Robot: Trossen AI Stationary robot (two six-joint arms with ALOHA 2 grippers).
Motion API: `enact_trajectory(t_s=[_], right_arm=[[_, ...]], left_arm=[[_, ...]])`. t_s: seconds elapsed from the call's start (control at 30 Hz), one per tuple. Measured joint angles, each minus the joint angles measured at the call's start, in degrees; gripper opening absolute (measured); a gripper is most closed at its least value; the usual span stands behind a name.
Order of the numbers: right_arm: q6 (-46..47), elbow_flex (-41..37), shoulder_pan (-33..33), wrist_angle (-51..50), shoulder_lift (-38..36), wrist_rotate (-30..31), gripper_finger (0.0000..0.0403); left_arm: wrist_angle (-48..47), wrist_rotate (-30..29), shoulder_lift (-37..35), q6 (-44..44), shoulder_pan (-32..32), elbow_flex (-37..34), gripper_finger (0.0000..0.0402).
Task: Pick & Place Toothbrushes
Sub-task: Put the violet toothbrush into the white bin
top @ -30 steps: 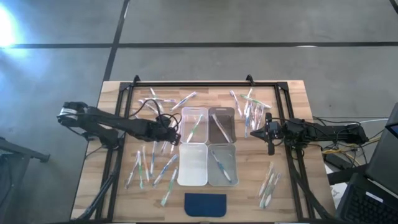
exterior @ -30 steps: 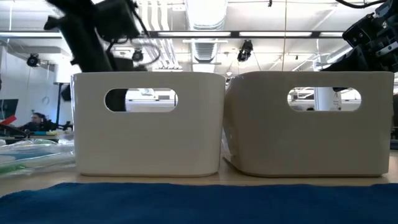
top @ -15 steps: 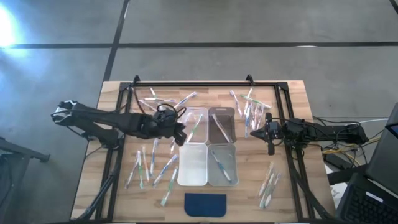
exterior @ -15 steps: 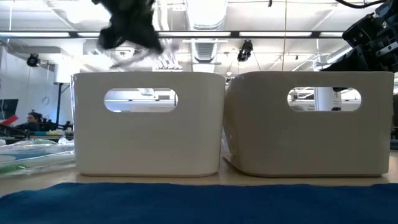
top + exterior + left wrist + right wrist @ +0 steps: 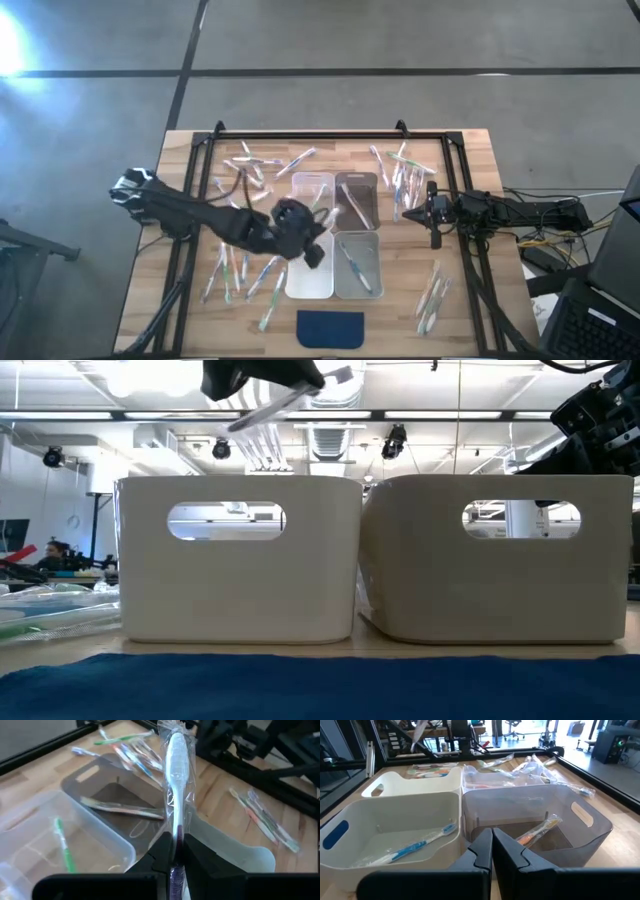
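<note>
The left tool (image 5: pixel 313 243) hangs above the four clear bins (image 5: pixel 333 235) in the middle of the wooden counter (image 5: pixel 470 160), over the edge of the near left bin. Its fingers are pinched on a wrapped toothbrush (image 5: pixel 176 780), white with a purple handle end, still in its clear sleeve. In the low view that brush (image 5: pixel 290 398) sticks out at a slant, well above the rim of the white bin (image 5: pixel 240 560) on the left.

The right tool (image 5: pixel 432 213) waits beside the bins on their right side, fingers pressed together with nothing between them, seen close up in its own wrist view (image 5: pixel 492 851).

Three of the bins hold something: a green-accented brush (image 5: pixel 64 842) in one clear bin, a blue one (image 5: pixel 415 847) in a white bin, an orange-tinted one (image 5: pixel 540 830) in the smoky bin.

Loose toothbrushes (image 5: pixel 240 270) lie scattered on the counter left of the bins. More lie along the far edge (image 5: pixel 265 165), another cluster (image 5: pixel 400 170) at the far right, and a few (image 5: pixel 432 290) near the right front corner. A dark blue pad (image 5: pixel 331 328) lies at the front edge, just before the bins.
</note>
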Motion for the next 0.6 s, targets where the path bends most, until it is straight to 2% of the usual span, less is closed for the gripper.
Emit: enact_trajectory(t_s=[0.3,0.43,0.6], right_arm=[[-0.12,0.00,0.01,-0.01,0.00,-0.01,0.0008],[0.07,0.01,0.00,0.00,0.00,0.00,0.0008],[0.14,0.02,0.02,-0.02,0.00,-0.01,0.0008]], left_arm=[[-0.14,-2.08,8.91,-3.09,-2.73,5.08,0.0032],[-1.24,-3.85,9.84,-7.59,-3.64,4.04,0.0032],[-6.88,-6.75,10.41,-15.97,-4.86,2.94,0.0032]])
